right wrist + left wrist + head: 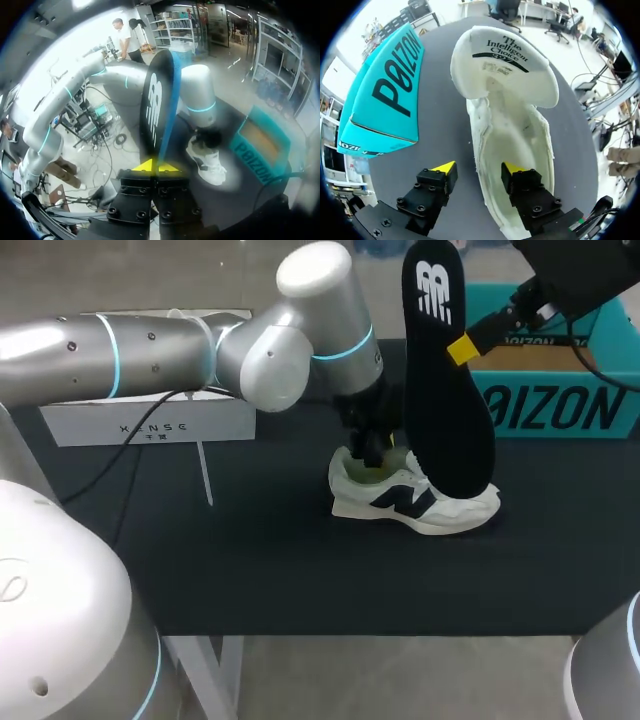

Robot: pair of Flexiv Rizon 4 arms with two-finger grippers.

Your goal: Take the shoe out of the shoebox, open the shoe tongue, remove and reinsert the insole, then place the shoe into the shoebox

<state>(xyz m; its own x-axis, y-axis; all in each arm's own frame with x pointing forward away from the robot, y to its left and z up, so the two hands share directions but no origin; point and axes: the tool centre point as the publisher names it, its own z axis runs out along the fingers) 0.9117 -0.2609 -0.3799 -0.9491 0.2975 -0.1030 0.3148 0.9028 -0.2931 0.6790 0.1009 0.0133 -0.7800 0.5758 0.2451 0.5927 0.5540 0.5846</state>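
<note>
A white shoe [415,502] with a black side mark lies on the dark table [250,560], its tongue [505,55] folded forward over the toe and its inside bare [512,135]. My left gripper [372,455] is at the heel opening. It [479,169] stands open astride the shoe's side wall, one finger inside and one outside, with gaps on both sides. My right gripper [460,348] is shut on the black insole [445,370], holding it upright above the shoe. In the right wrist view the insole [157,100] rises from the closed tips [157,167].
The teal shoebox [555,390] stands open at the back right, close beside the shoe [385,95]. A white box [150,420] sits at the back left with a thin white cable tie's tail hanging from the left arm in front of it. A cable trails across the table's left side.
</note>
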